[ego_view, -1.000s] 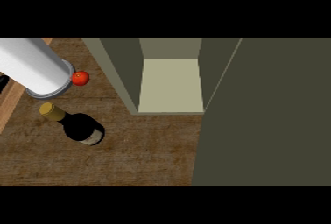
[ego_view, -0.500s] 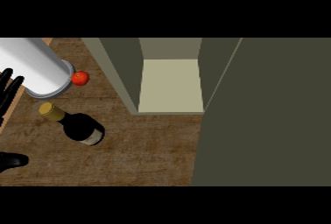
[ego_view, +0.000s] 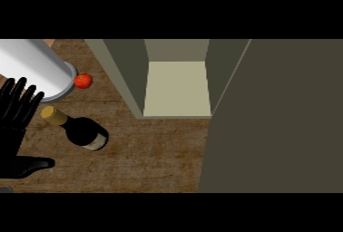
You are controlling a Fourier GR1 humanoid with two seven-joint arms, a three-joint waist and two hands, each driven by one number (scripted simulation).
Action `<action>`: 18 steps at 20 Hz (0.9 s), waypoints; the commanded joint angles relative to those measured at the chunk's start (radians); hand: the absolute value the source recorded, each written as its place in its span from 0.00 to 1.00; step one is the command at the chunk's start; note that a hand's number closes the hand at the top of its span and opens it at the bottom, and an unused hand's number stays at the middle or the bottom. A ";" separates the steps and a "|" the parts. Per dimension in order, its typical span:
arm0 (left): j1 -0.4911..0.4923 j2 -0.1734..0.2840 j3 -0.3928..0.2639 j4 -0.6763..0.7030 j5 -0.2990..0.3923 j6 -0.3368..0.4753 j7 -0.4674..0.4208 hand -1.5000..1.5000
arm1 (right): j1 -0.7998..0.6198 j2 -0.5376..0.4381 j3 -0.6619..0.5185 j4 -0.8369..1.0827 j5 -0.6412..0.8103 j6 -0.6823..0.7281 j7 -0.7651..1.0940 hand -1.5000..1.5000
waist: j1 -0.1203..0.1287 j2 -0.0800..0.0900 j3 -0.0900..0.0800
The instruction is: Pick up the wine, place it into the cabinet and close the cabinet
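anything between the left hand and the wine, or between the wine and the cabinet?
Nothing visible. The left hand, fingers straight, is just left of the wine bottle with bare counter between. Bottle to open cabinet is bare counter too; the tomato sits off that line.

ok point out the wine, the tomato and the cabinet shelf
wine (ego_view: 84, 131): head view, on the dark body of the bottle
tomato (ego_view: 83, 81): head view, on the middle of the red fruit
cabinet shelf (ego_view: 177, 88): head view, on the bare pale floor inside the open cabinet
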 commanded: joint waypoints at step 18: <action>-0.023 -0.019 0.007 0.510 -0.177 -0.151 -0.408 0.00 | -0.062 -0.005 -0.013 -0.093 -0.071 -0.033 0.108 0.00 | 0.001 0.001 0.000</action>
